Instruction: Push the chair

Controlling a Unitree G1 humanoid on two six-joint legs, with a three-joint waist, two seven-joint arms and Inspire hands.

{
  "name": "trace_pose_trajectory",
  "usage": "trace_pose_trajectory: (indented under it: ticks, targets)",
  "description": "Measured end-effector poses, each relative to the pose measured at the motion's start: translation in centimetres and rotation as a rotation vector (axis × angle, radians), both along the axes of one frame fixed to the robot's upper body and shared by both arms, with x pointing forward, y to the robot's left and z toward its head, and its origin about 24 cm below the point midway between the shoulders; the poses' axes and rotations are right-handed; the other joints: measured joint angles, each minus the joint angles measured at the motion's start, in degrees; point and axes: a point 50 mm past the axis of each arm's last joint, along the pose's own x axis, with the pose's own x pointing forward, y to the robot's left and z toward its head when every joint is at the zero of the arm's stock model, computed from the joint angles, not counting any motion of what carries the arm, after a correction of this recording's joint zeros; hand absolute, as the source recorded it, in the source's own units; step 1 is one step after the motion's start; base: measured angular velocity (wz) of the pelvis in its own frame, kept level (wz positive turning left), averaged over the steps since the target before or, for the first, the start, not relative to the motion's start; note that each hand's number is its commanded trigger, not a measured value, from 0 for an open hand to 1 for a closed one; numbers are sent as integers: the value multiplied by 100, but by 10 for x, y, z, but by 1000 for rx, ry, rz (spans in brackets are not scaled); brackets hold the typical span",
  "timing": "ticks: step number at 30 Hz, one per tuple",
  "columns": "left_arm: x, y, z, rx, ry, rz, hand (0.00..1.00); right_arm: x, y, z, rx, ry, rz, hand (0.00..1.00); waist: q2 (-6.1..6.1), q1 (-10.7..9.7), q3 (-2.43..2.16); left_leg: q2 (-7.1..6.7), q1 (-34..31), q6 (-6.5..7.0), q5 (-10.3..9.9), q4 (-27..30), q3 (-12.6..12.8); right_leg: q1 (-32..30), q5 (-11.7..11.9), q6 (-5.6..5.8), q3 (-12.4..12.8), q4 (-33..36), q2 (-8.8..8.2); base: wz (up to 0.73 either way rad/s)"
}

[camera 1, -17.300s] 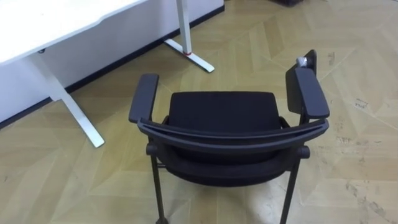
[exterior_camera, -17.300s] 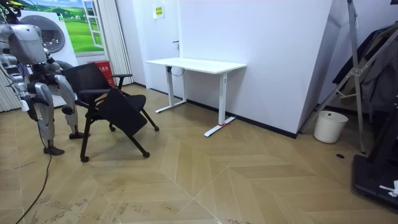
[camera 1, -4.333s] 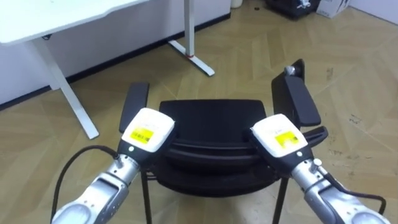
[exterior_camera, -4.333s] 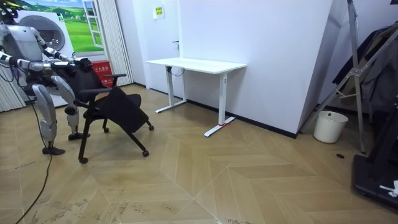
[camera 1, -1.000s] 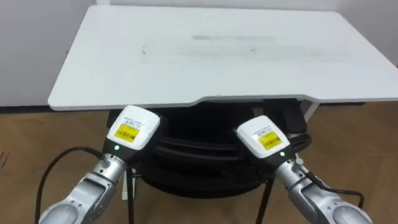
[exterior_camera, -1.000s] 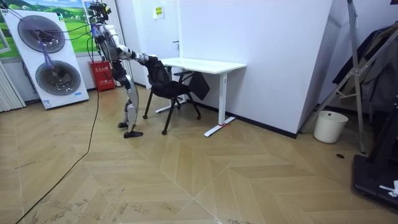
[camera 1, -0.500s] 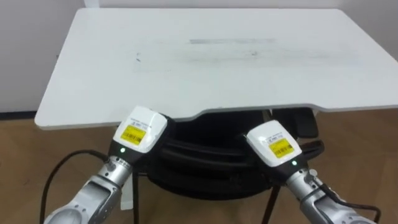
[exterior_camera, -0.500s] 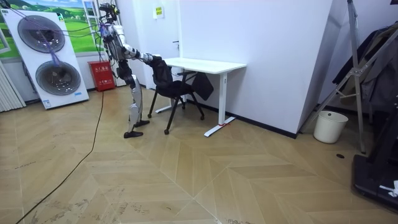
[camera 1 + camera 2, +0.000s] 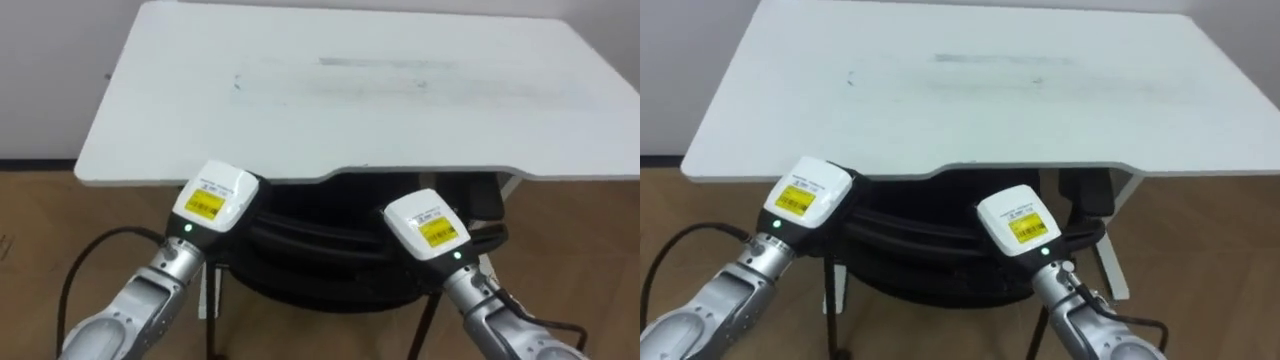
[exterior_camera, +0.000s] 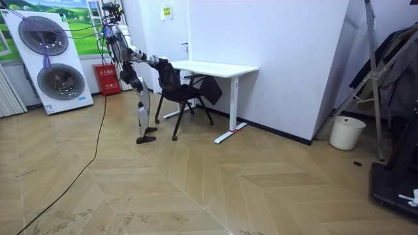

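Note:
A black chair [image 9: 320, 248] with armrests stands with its seat under the front edge of a white desk [image 9: 350, 90]. Both my arms reach forward to the top rail of its backrest. My left hand [image 9: 213, 196] sits on the rail's left end and my right hand [image 9: 425, 225] on its right end, fingers curled down over the rail. The backs of the hands cover most of the fingers. In the room view I stand at the desk's left end behind the chair [image 10: 186, 91], arms stretched out to its back.
The desk [image 10: 209, 66] stands against a white wall on two white legs [image 10: 233, 124]. A stacked washer and dryer [image 10: 49, 59] and a red box [image 10: 108, 77] are behind me. A white bin [image 10: 346, 132] and a rack stand far to the room view's right.
I have walked over to the desk, and the chair has gone from the open floor to under it. Both hands stay on the backrest rail.

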Motion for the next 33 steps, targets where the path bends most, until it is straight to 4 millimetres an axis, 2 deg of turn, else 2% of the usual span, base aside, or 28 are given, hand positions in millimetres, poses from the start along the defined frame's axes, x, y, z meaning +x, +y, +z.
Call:
trace_pose_trajectory:
  ticks: [1, 3, 4, 5, 6, 7, 12, 16, 20, 28, 33]
  targets:
    - [-1, -1, -1, -2, 2, 0, 100, -1, -1, 1, -7, 6, 5, 100, 8, 67, -1, -40, 35, -6, -26, -113, -50, 25, 0, 10, 26, 1, 2, -15]
    - [-3, -1, -2, -9, -1, 4, 100, -1, 0, 2, -9, 11, 12, 100, 5, 73, -8, -208, 128, -19, 26, -301, -319, 89, 67, 64, 41, -93, 12, -10]
    - [-4, 0, -3, -10, -2, 6, 51, -2, 0, 2, -12, 13, 16, 31, 10, 73, -17, -266, 158, -10, 65, -354, -469, 137, 117, 77, 38, -188, 9, 4]
    - [-5, 0, -2, -11, -5, 6, 18, -2, 0, 4, -15, 17, 19, 13, 10, 74, -20, -305, 164, -24, 86, -388, -574, 156, 137, 72, 12, -255, 16, 6]
    - [-6, 0, -2, -11, -7, 7, 0, -3, 1, 5, -17, 19, 21, 0, 6, 75, -23, -305, 169, -22, 100, -417, -573, 167, 146, 71, 1, -289, 20, 7]
    - [-8, 1, -2, -14, -9, 13, 0, -4, 1, 6, -20, 21, 29, 0, -12, 75, -36, -307, 194, -34, 120, -476, -578, 184, 154, 67, -14, -327, 24, 4]
    - [-13, 0, -3, -79, -4, 83, 0, -4, 4, 12, -29, 38, 50, 0, -11, 101, -35, -327, 272, -59, 152, -580, -659, 287, 149, 38, -107, -431, 35, 10]
    - [-10, -4, -2, -239, 6, 191, 0, -2, 5, 14, -22, 70, 39, 0, -23, 292, -34, -331, 351, -70, 265, -735, -693, 319, 87, -5, -251, -419, -2, 16]
    - [-10, 8, -2, -297, 31, 284, 0, -4, 7, 14, -6, 90, 42, 0, -27, 283, -18, -307, 355, -94, 283, -721, -657, 352, 28, -50, -444, -420, -11, 25]
    - [-10, 25, -2, -446, 80, 432, 0, -3, 2, 14, 87, 166, -6, 0, -3, 280, 5, -305, 358, -111, 305, -749, -663, 452, 29, -42, -500, -463, 11, 6]
    - [-4, 25, 16, -550, 13, 435, 0, -2, -3, 18, 155, 177, -30, 0, 13, 176, 6, -300, 288, -91, 325, -688, -636, 382, 55, -15, -604, -500, -3, 10]
